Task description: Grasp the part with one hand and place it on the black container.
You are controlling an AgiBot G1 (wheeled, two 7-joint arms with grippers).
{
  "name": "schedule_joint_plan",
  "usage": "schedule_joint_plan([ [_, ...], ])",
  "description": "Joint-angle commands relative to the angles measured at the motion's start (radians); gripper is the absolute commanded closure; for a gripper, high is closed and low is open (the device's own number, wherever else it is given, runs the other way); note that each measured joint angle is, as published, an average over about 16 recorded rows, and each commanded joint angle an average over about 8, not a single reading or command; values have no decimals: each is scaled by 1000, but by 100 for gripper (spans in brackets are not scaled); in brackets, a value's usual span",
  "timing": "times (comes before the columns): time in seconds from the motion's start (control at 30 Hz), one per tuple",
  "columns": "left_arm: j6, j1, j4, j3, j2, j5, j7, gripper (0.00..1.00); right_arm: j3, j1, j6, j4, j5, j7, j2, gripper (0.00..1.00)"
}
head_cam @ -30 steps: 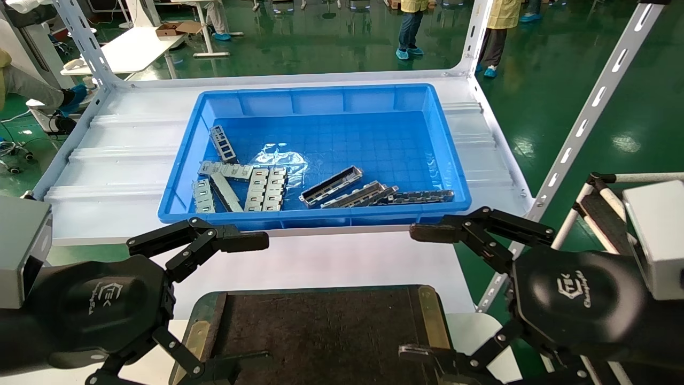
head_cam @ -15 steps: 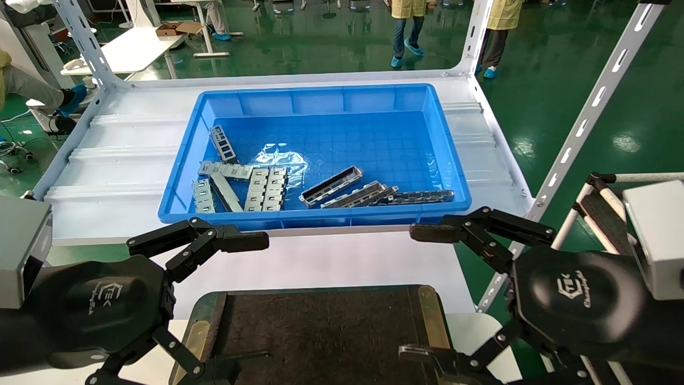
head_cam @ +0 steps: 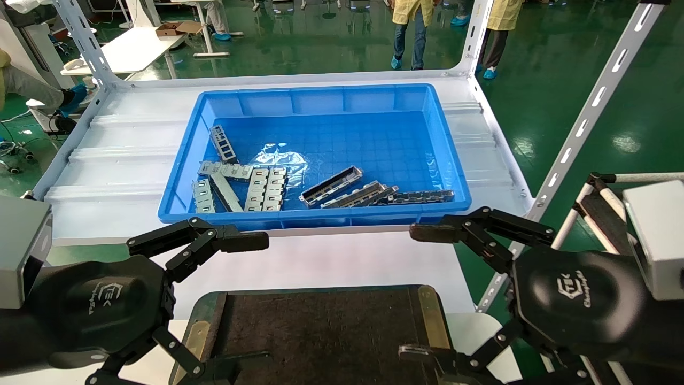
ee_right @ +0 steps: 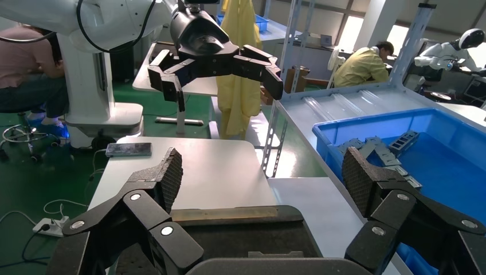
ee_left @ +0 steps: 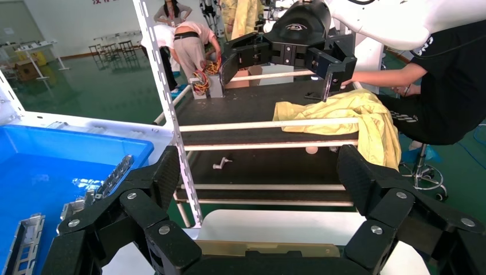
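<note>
Several grey metal pieces lie in the blue bin (head_cam: 320, 101). One channel strip (head_cam: 331, 185) with raised edges lies near its front wall, with similar strips (head_cam: 422, 197) beside it. The black container (head_cam: 320, 331) sits in front of the bin, between my grippers, and nothing lies on its felt. My left gripper (head_cam: 251, 301) is open and empty at its left edge. My right gripper (head_cam: 418, 293) is open and empty at its right edge. The right wrist view shows the tray (ee_right: 229, 235) below the spread fingers (ee_right: 169, 175).
Flat silver plates (head_cam: 266, 188) lie at the bin's left front. White perforated uprights (head_cam: 588, 112) frame the shelf. A low rack (ee_left: 263, 103) with a yellow cloth (ee_left: 349, 114) stands to my right. People walk on the green floor behind.
Both arms and the parts are unmoved. Only the people in the background have shifted.
</note>
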Motion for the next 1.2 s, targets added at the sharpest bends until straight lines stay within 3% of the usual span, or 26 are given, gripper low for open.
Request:
schedule_joint_plan([
  [0.03,0,0,0,0,0,0,0,0,0,0,0,0,0,0,0,0],
  [0.77,-23,-17,4,9,10,26,-7,0,-1,1,0,-1,0,-1,0,0],
  [1.2,-118,-99,66,58,73,164,-16,0,-2,1,0,-1,1,-1,0,0],
])
